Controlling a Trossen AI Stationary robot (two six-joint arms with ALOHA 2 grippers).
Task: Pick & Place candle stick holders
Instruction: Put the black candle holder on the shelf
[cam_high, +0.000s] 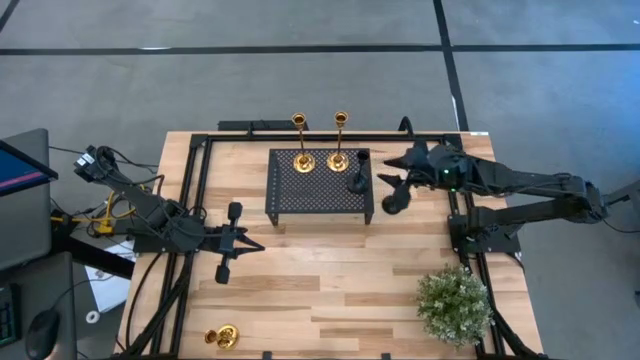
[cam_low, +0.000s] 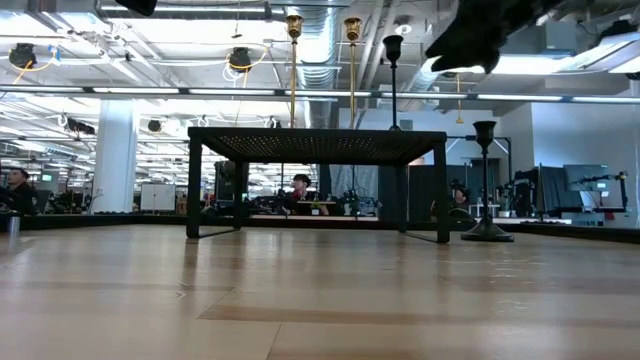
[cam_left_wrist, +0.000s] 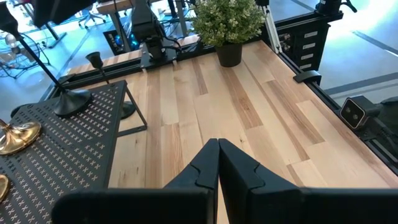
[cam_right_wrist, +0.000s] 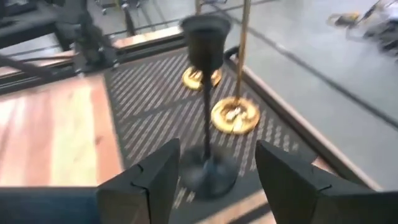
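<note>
Five candle stick holders are distributed over the wooden table (cam_high: 330, 270); three are carried by the black perforated stand (cam_high: 318, 185) at the far centre. Two tall gold holders, left one (cam_high: 301, 140) and right one (cam_high: 339, 138), are stood upright side by side along the stand's far edge; a black holder (cam_high: 356, 177) is stood upright at the stand's right edge, just beside the right gold base. A second black holder (cam_high: 396, 195) is stood on the table surface just right of the stand, apart from it; in the low view it (cam_low: 486, 182) is seen upright beside the stand's right leg. The short gold holder (cam_high: 222, 336) is found upright at the near left edge of the table, well apart from everything else.

The right gripper (cam_high: 392, 172) is positioned above the stand's right edge, raised clear of it; its fingers are spread wide with nothing gripped, and in the right wrist view the black holder on the stand (cam_right_wrist: 206, 99) is seen between and beyond the two finger tips, untouched. The left gripper (cam_high: 232, 240) is held over the table's left half, near side of the stand; in the left wrist view its fingers (cam_left_wrist: 205, 171) are pressed together with nothing between them.

A small green plant (cam_high: 455, 305) is placed at the near right.
</note>
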